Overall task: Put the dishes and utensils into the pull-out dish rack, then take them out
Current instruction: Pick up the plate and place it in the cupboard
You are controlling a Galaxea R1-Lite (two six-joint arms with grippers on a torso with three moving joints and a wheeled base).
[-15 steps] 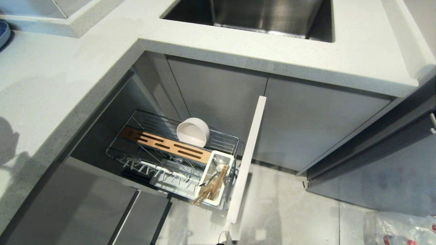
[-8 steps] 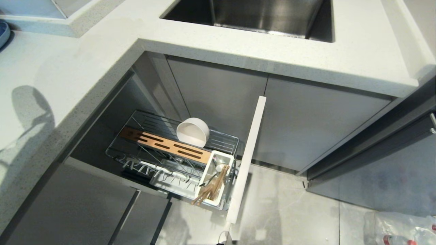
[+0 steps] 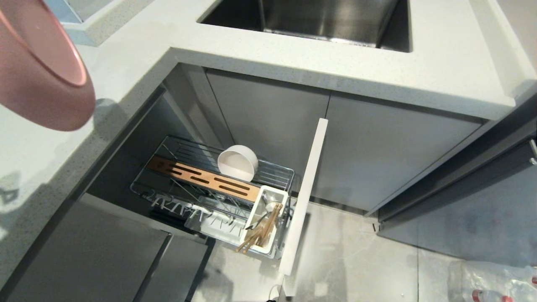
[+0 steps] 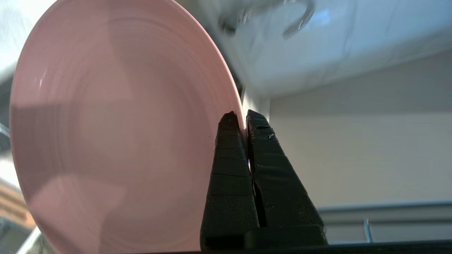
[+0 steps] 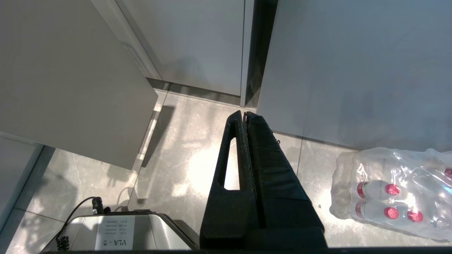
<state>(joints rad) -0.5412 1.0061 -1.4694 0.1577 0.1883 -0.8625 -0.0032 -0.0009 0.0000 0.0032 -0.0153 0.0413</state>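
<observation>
Newly in view, pink plate (image 4: 106, 141) — rim pinched by left gripper (image 4: 243, 121).

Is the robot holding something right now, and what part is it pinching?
Yes. The left gripper pinches the pink plate by its rim, with the plate held on edge. The right gripper is shut on nothing.

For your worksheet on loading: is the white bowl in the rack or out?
In. The white bowl sits tipped on its side inside the wire rack, behind the wooden insert.
</observation>
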